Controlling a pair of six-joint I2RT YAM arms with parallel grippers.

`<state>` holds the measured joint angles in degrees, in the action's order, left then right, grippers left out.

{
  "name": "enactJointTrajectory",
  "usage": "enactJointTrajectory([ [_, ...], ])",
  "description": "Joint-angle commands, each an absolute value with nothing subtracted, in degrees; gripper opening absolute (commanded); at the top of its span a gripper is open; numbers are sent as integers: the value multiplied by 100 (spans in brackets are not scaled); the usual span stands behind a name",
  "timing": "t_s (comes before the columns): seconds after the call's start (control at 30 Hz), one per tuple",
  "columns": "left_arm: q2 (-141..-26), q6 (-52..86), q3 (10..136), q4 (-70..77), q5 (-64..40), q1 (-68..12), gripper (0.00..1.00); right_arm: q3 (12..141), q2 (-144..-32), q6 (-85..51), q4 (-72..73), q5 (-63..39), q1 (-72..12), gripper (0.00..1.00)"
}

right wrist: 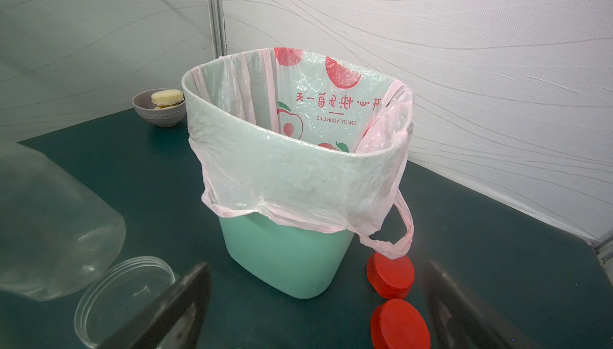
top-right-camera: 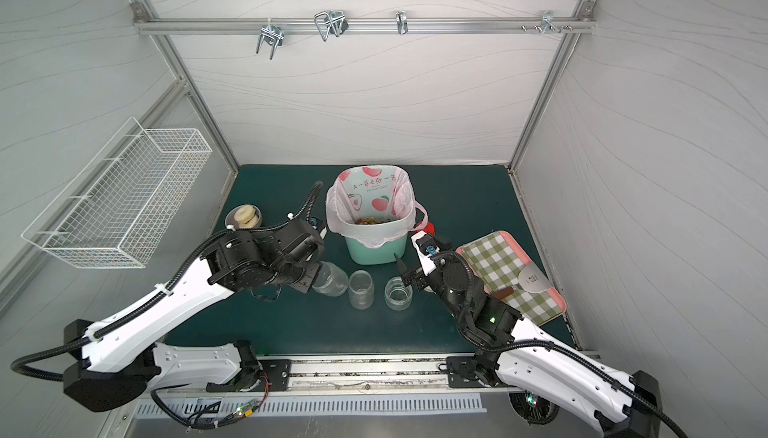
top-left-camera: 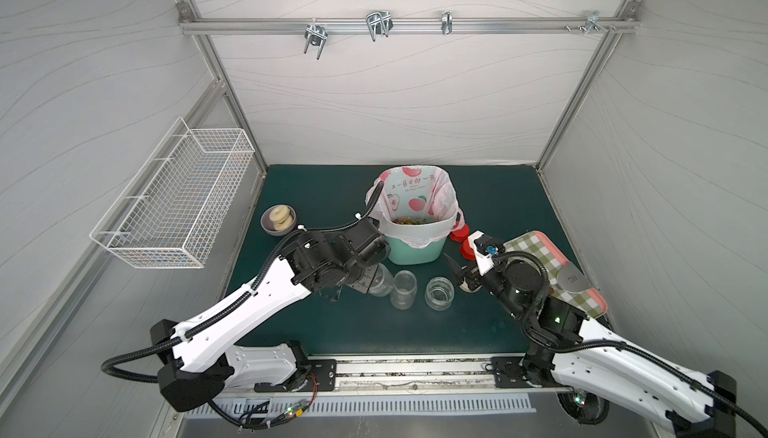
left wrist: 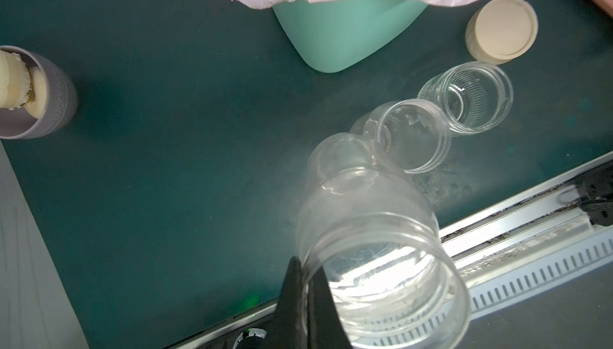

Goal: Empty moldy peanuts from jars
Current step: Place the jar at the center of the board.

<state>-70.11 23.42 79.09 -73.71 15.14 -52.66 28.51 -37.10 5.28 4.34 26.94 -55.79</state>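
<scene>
Three clear lidless jars stand in a row in front of the mint-green bin (top-left-camera: 415,251), and all look empty. My left gripper (left wrist: 308,301) is shut on the rim of the left jar (left wrist: 365,231), one finger inside and one outside. That jar (top-left-camera: 381,281) is tilted. The middle jar (top-left-camera: 403,288) and the squat jar (top-left-camera: 439,292) stand upright. Moldy peanuts (top-left-camera: 409,220) lie in the bin's bag. My right gripper (top-left-camera: 459,275) is open and holds nothing, just right of the squat jar (right wrist: 122,291).
Two red lids (right wrist: 391,274) (right wrist: 399,324) lie right of the bin, and a beige lid (left wrist: 501,29) lies near the squat jar. A grey bowl of pastries (top-left-camera: 277,219) sits at the back left. A checked tray (top-left-camera: 536,248) lies right, and a wire basket (top-left-camera: 174,203) hangs on the left wall.
</scene>
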Motion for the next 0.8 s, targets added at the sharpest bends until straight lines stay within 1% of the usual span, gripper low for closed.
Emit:
enactJointTrajectory([
  [0.0,-7150,2221,7929,-7518,1498,-5118,0,2821,-3636,417,618,2719,-5537,99],
  [0.27,-7334,2031,7610,-7253,1180,-4685,0,2803,-3578,392,608,2673,-5511,99],
  [0.67,-7799,1922,7436,-7147,1143,-4467,0,2804,-3577,365,590,2649,-5502,99],
  [0.77,-7855,1815,7334,-6945,974,-4350,0,2805,-3576,365,589,2651,-5502,99],
])
